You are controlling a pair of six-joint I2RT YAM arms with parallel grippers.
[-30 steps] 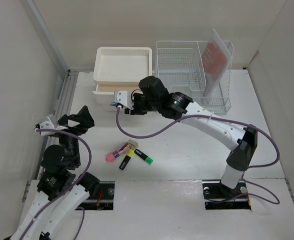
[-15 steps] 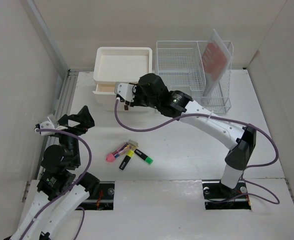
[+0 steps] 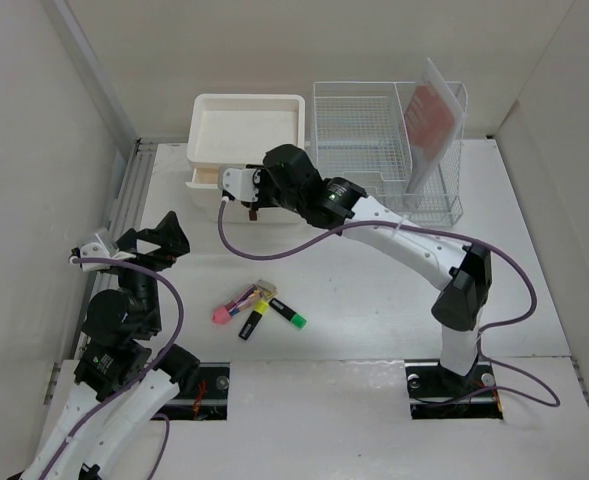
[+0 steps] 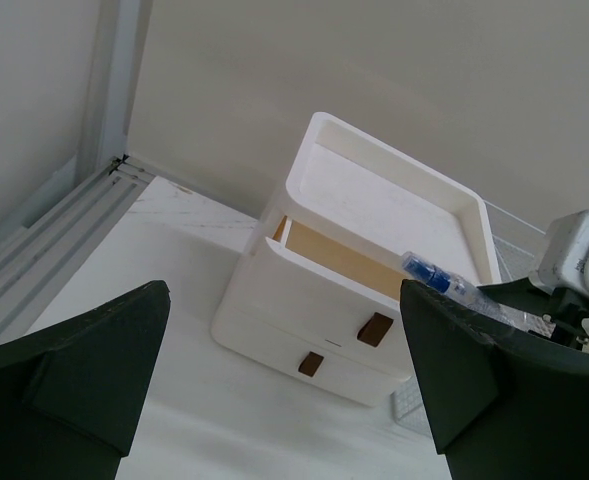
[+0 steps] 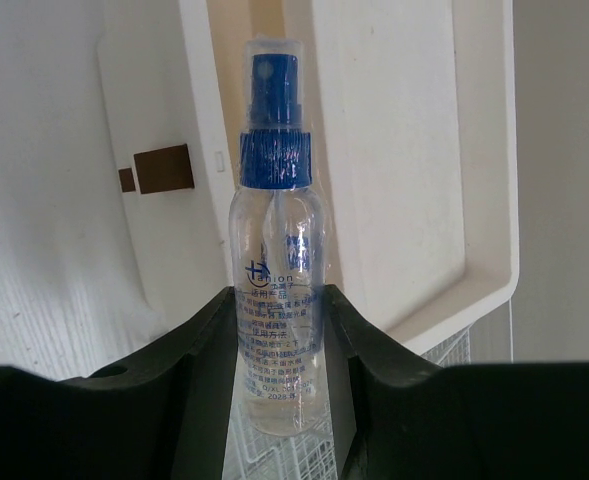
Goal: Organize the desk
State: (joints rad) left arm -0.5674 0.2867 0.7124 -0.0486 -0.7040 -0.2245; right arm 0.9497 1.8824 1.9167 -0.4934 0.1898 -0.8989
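The desk (image 3: pixel 374 290) is a wide white tabletop. My right gripper (image 3: pixel 240 187) is shut on a clear spray bottle with a blue cap (image 5: pixel 274 230) and holds it over the front of the white drawer unit (image 3: pixel 246 130), whose top drawer (image 3: pixel 204 176) is slightly pulled out. In the right wrist view the gripper (image 5: pixel 277 300) clamps the bottle's body and the cap points over the drawer gap (image 5: pixel 236 110). The bottle also shows in the left wrist view (image 4: pixel 444 285). My left gripper (image 3: pixel 159 240) is open and empty at the left, facing the drawer unit (image 4: pixel 304 300).
Several highlighters (image 3: pixel 259 308), pink, yellow and green among them, lie in a loose cluster on the desk's near middle. A white wire-mesh rack (image 3: pixel 364 140) stands at the back right with a reddish packet (image 3: pixel 434 110) in it. Beige walls enclose the desk.
My right gripper has moved a little toward the back with the bottle, still at the front of the drawer unit by its pulled-out top drawer. The left arm has not moved.
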